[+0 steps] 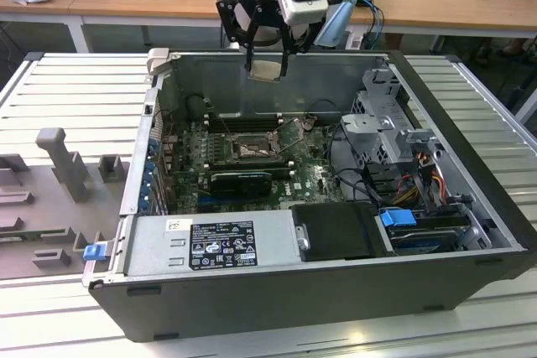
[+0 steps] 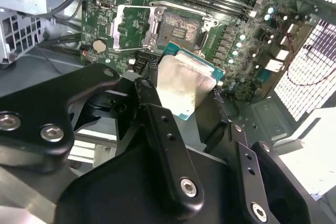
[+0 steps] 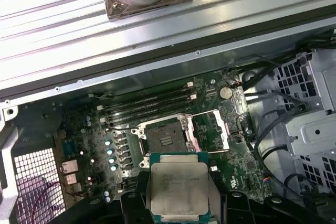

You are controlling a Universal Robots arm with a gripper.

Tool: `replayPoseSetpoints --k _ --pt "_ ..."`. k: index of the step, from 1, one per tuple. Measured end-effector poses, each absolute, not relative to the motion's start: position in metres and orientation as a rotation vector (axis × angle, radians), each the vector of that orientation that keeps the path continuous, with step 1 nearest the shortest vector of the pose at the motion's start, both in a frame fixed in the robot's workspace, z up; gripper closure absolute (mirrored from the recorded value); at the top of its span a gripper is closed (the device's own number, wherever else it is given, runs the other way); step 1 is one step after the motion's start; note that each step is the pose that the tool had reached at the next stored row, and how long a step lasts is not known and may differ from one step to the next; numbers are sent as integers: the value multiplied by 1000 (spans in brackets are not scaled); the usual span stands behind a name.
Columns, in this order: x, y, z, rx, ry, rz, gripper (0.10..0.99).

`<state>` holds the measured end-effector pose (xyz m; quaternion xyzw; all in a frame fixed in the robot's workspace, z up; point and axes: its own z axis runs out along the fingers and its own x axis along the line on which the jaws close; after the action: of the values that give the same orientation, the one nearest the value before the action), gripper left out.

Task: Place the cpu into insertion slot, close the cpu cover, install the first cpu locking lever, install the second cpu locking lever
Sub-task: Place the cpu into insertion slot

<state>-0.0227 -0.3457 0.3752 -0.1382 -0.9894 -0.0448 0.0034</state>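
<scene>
My gripper [image 1: 267,67] hangs above the board in the open computer case, shut on the cpu [image 1: 268,70], a flat square chip with a pale metal top. In both wrist views the cpu [image 2: 185,82] [image 3: 178,187] sits between the black fingers [image 2: 152,98], high above the board. The insertion slot [image 1: 250,149] [image 2: 181,29] [image 3: 163,137] lies bare and dark on the green board, below and ahead of the chip. Beside it the cpu cover [image 2: 131,27] [image 3: 210,129] stands flipped open.
Long black memory slots [image 3: 147,103] run behind the socket, and a black expansion card [image 1: 239,180] lies in front of it. A metal drive cage [image 1: 382,127] with cables is at the exterior view's right. A power supply [image 1: 210,245] fills the case front.
</scene>
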Motion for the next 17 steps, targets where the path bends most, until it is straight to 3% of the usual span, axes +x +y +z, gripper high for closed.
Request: replayPoseSetpoints --k 17 --pt "-23 -346 374 -676 -3065 -141 561"
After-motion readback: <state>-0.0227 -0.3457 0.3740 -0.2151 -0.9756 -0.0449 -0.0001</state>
